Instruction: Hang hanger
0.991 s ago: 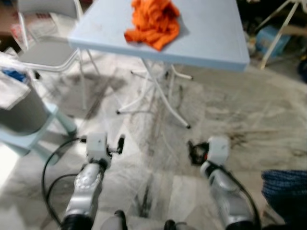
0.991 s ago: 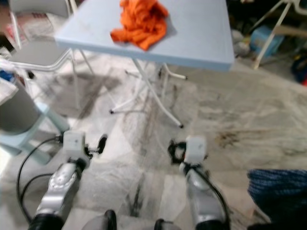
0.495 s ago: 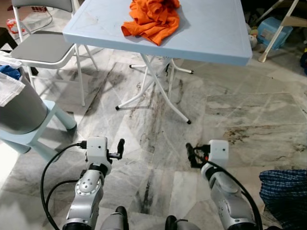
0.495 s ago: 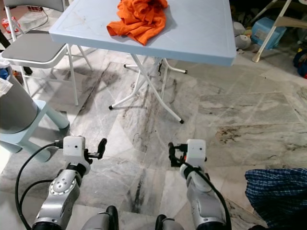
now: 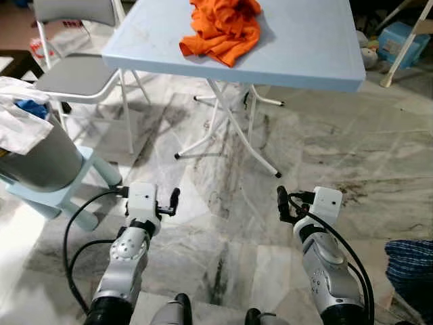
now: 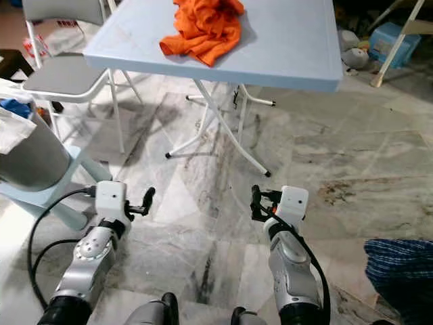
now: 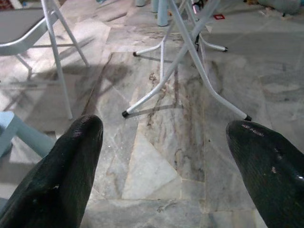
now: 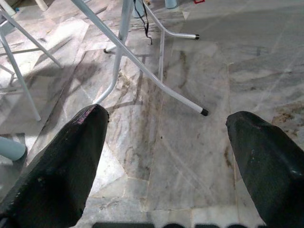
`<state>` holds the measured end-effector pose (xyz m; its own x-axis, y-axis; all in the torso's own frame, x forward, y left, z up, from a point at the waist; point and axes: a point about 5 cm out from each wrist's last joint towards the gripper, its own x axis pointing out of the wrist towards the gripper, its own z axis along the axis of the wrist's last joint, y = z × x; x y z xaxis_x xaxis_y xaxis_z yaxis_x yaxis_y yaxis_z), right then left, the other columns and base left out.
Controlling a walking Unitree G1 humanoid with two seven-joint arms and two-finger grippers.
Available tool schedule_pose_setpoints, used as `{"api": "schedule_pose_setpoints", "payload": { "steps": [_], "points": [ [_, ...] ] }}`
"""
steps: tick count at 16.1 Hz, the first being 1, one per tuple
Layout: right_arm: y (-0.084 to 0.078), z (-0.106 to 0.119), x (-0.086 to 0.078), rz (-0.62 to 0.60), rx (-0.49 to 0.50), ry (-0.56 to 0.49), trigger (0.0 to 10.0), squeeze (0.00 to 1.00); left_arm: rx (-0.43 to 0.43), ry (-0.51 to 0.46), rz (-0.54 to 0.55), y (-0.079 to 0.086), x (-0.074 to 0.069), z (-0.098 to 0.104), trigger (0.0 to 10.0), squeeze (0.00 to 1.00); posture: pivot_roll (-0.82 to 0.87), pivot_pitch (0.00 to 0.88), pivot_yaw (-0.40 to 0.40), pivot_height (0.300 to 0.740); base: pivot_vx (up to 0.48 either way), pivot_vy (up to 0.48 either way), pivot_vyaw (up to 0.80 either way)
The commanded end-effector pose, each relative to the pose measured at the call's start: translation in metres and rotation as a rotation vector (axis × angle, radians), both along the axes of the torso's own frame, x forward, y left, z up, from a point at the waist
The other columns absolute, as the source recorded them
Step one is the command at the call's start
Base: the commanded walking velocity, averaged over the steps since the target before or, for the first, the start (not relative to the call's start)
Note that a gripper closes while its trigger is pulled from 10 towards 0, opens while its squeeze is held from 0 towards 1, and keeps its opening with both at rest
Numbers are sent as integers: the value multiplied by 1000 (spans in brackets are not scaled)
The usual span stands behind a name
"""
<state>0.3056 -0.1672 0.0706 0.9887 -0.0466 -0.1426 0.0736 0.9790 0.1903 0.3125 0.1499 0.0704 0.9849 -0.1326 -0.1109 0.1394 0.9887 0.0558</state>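
Ahead of the left gripper (image 7: 164, 156) and right gripper (image 8: 166, 156), both hanging wide apart over the marble floor (image 5: 325, 142), an orange cloth (image 5: 225, 27) is lying on the blue folding table (image 5: 304, 47).

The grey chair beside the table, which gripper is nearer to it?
Left. The left gripper is below the grey chair, on its side; the right gripper is farther right, past the table legs.

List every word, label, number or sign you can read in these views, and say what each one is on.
None can be read.
The blue table, the orange cloth on it, the grey chair and the marble floor carry no lettering.
A red-and-white item on the floor behind the chair may be printed, but it is too small to read.
The left tool and right tool show no markings.
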Motion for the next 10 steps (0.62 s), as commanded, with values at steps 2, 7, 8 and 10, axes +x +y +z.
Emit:
{"api": "schedule_pose_setpoints", "payload": {
  "steps": [2, 7, 8, 10],
  "points": [
    [-9, -8, -7, -3, -7, 30, 10000, 0, 12, 14, -17, -5, 4, -4, 10000, 0, 78, 127, 68, 740, 0, 0, 0],
    [-7, -21, -18, 85, -81, 115, 10000, 0, 13, 51, 3, -7, 0, -21, 10000, 0, 20, 91, -8, 740, 0, 0, 0],
    [-5, -21, -18, 116, -106, 113, 10000, 0, 17, 51, 2, -9, -1, -23, 10000, 0, 27, 93, -7, 740, 0, 0, 0],
    [-2, -20, -10, 150, -128, 112, 10000, 0, 19, 53, 10, -12, 0, -26, 10000, 0, 17, 104, 4, 740, 0, 0, 0]
  ]
}}
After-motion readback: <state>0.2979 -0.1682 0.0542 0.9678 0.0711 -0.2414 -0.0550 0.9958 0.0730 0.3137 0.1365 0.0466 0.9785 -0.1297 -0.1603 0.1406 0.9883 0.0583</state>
